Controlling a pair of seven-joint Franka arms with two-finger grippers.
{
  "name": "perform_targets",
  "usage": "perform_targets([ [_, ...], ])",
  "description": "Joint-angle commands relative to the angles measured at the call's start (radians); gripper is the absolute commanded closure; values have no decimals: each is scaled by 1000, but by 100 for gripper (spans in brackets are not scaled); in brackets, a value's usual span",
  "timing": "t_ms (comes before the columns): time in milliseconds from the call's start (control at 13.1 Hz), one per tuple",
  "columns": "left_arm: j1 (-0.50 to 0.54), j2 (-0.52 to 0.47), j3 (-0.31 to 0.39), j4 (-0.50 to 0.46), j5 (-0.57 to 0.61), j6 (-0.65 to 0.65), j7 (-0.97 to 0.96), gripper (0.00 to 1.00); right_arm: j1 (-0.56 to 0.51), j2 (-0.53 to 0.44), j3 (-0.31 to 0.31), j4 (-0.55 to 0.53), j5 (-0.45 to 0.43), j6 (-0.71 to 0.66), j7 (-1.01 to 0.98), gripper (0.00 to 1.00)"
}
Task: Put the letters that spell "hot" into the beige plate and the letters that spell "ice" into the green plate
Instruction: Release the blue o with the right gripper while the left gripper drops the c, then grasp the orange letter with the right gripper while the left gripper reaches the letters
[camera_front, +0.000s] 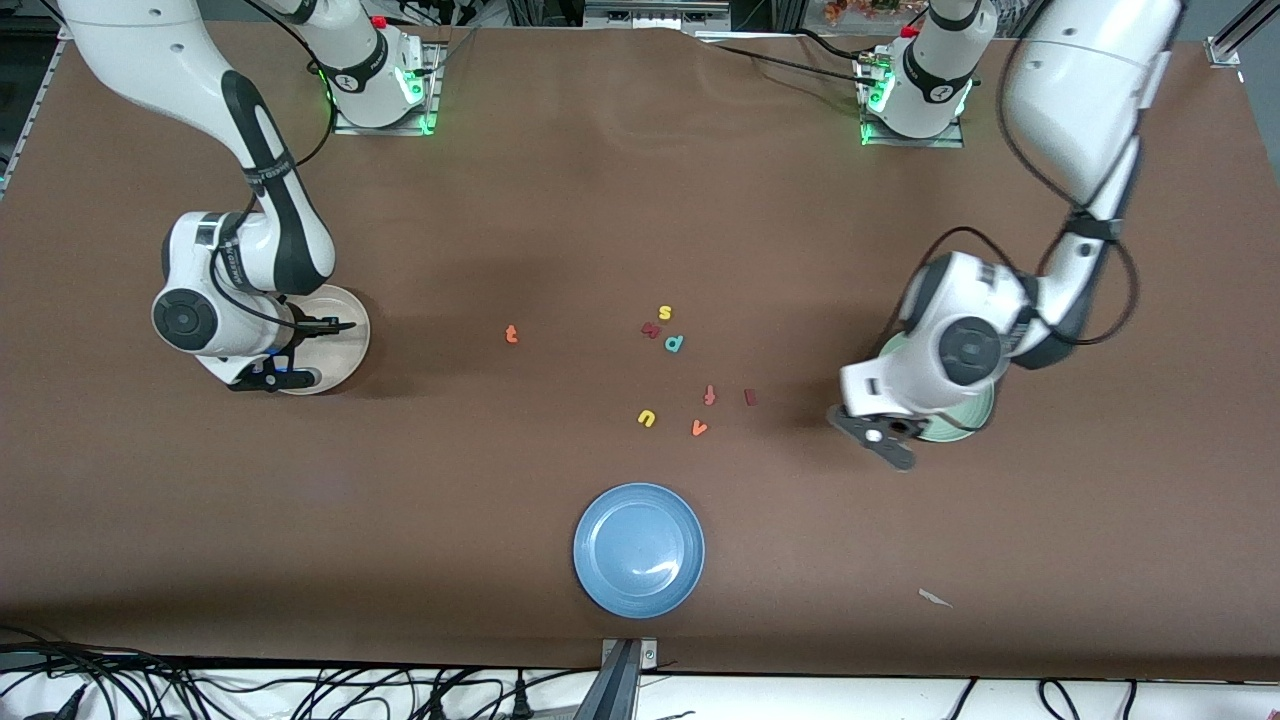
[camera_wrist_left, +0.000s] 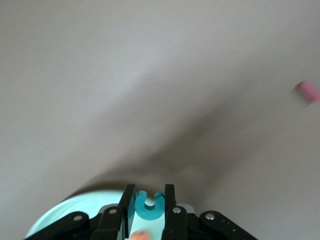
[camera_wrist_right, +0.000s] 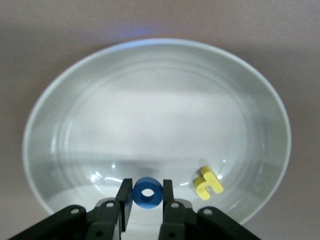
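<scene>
Orange t (camera_front: 511, 334) alone on table (mid-table letters well apart); blue plate (camera_front: 639, 549) nearest camera.

Three plates: beige (camera_front: 345, 345), green (camera_front: 965, 428), blue (camera_front: 639, 550). Eight loose letters on the table (camera_front: 600, 220). One letter in the beige plate, one in the green.
</scene>
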Motion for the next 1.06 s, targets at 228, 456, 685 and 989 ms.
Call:
perform_targets([
  [228, 124, -37, -13, -103, 26, -33, 59, 97, -28, -34, 11, 2, 3, 2, -38, 7],
  [456, 144, -37, -13, -175, 26, 50, 59, 62, -19, -86, 90, 16, 12, -20, 25, 7],
  [685, 173, -38, -13, -172, 26, 55, 114, 0, -19, -87, 227, 36, 15, -5, 175, 6],
  [989, 162, -89, -70, -169, 14, 32, 88, 0, 4, -39, 385, 59, 19, 77, 281, 6],
])
